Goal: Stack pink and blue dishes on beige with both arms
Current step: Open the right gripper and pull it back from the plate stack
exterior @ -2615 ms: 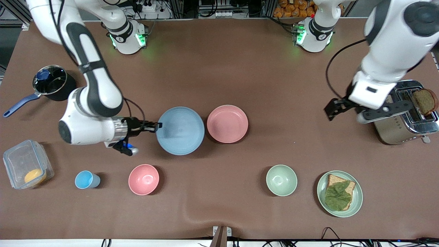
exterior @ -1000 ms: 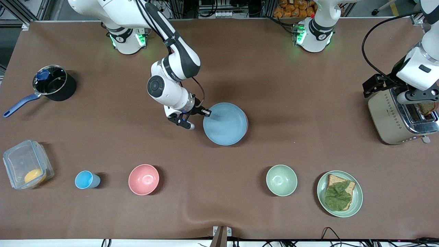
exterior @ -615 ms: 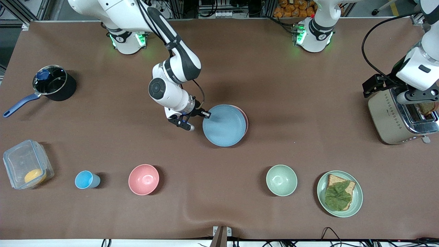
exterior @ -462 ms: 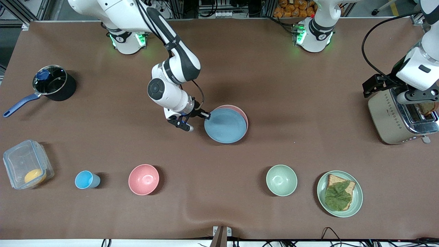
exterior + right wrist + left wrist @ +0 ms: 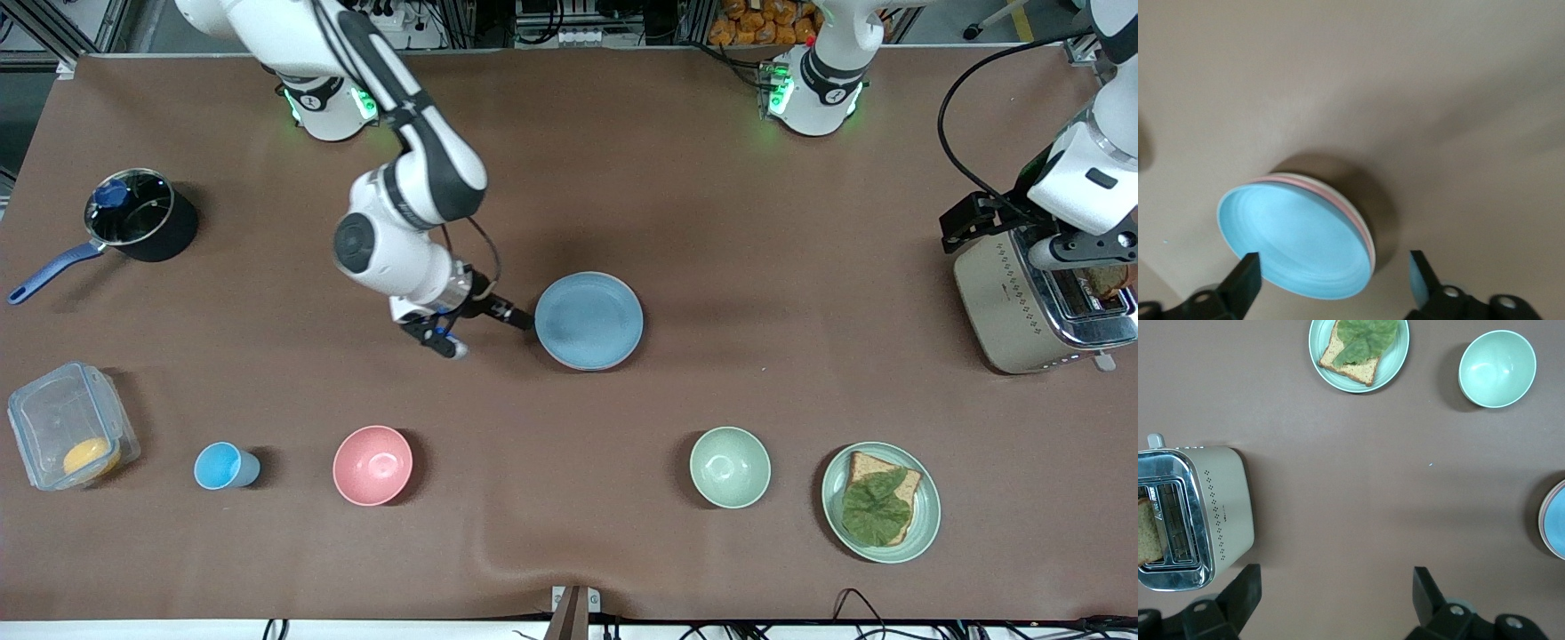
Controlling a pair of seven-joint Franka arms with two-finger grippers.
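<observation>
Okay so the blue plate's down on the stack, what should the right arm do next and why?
Probably lift the right gripper up and away. Its fingers are open and clear of the blue plate, which sits on the pink plate with a beige rim just under it. The left gripper waits over the toaster.

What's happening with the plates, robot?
Right gripper open beside the stack. Blue plate on pink plate, beige rim beneath. Left gripper open, waiting over toaster.

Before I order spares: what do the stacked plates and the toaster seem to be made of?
The blue plate and pink plate under it look like matte plastic or wheat-straw composite: flat pastel colour, no glare. The toaster looks like metal: mirror-bright chrome top, satin beige perforated sides.
</observation>
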